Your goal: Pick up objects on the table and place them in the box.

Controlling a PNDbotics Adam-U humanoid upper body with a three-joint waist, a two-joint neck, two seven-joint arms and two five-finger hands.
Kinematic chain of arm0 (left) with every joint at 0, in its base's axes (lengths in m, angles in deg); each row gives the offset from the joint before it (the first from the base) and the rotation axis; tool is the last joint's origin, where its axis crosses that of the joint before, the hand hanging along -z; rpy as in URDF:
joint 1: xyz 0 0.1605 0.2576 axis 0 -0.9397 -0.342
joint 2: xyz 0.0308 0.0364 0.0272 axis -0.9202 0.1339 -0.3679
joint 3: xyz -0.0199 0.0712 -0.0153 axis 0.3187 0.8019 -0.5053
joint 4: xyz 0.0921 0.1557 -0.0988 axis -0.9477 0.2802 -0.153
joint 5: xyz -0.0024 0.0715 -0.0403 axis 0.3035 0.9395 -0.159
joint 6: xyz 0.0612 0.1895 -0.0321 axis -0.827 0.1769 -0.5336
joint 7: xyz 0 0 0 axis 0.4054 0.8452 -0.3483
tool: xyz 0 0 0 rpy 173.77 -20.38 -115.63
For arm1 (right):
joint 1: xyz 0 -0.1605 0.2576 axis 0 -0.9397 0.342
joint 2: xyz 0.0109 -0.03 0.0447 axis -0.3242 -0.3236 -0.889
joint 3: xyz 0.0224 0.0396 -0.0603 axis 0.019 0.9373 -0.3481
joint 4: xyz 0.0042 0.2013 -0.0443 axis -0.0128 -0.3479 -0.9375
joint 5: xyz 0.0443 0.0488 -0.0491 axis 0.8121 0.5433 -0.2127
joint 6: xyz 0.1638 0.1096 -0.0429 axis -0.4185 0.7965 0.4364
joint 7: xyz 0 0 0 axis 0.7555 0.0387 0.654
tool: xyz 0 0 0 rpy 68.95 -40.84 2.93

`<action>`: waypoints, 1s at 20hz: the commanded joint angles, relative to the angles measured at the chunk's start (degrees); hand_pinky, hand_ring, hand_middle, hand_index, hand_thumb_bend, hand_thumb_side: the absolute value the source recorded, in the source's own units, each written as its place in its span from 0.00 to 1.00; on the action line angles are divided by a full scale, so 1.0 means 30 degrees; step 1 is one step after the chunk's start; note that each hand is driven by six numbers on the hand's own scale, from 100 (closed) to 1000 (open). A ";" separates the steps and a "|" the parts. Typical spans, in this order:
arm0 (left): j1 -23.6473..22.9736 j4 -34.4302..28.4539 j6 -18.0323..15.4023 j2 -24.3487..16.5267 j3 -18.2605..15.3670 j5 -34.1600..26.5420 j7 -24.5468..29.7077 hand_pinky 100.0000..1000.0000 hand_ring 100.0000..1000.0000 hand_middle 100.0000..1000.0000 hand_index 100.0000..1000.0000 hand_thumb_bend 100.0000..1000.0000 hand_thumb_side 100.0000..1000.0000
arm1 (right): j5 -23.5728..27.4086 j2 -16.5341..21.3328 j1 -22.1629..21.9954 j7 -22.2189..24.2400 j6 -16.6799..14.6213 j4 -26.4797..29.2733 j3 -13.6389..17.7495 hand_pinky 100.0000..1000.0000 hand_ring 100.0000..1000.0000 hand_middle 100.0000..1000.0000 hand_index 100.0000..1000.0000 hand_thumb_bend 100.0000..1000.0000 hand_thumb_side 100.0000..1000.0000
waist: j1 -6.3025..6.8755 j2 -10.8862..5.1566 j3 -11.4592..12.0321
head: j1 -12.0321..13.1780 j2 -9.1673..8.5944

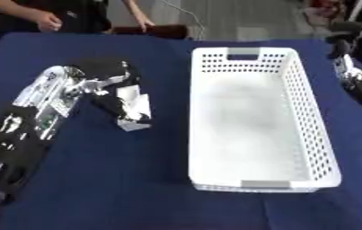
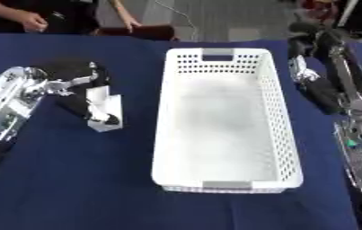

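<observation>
Starting nearest, the blue table (image 1: 136,188) lies bare in front; the white box (image 1: 254,121), long and perforated, stands just right of centre with its short end toward the robot, and nothing shows inside it; left of the box, apart from its wall, the left hand (image 1: 113,90) has its dark fingers curled down around a small white block (image 1: 136,108), which sits at or just above the cloth, though whether it has left the surface cannot be told; the right hand (image 2: 313,87) is at the far right beside the box, and its fingers cannot be made out, so open or closed is not clear; beyond the far edge a dark red thing (image 1: 148,30) stands behind the table. The step in hand looks like the pick: the block is gripped but not yet carried. The next move, as a judgement, calls for lifting it high enough to clear the box rim, swinging right over the opening, then releasing; a low carry risks knocking the wall.
</observation>
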 commanded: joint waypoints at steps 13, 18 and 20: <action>-0.0244 0.0087 0.1324 -0.0069 -0.0130 0.0707 -0.3682 0.00 0.00 0.00 0.17 0.00 0.90 | 0.0163 0.0211 0.0291 -0.0011 -0.0003 0.0306 0.0038 0.58 0.73 0.77 0.84 0.00 0.64 | 0.0002 -0.0242 -0.0031 | 0.0188 -0.0201; -0.0289 0.0168 0.1314 -0.0071 -0.0105 0.0971 -0.4456 0.00 0.00 0.00 0.15 0.00 0.89 | 0.0164 0.0209 0.0282 -0.0005 -0.0005 0.0307 0.0037 0.58 0.73 0.77 0.84 0.00 0.64 | 0.0015 -0.0260 -0.0020 | 0.0178 -0.0194; -0.0286 0.0190 0.1270 -0.0071 -0.0091 0.1009 -0.4470 0.00 0.00 0.00 0.15 0.00 0.89 | 0.0167 0.0211 0.0288 -0.0010 -0.0006 0.0308 0.0037 0.59 0.73 0.77 0.84 0.00 0.64 | 0.0016 -0.0269 -0.0031 | 0.0174 -0.0202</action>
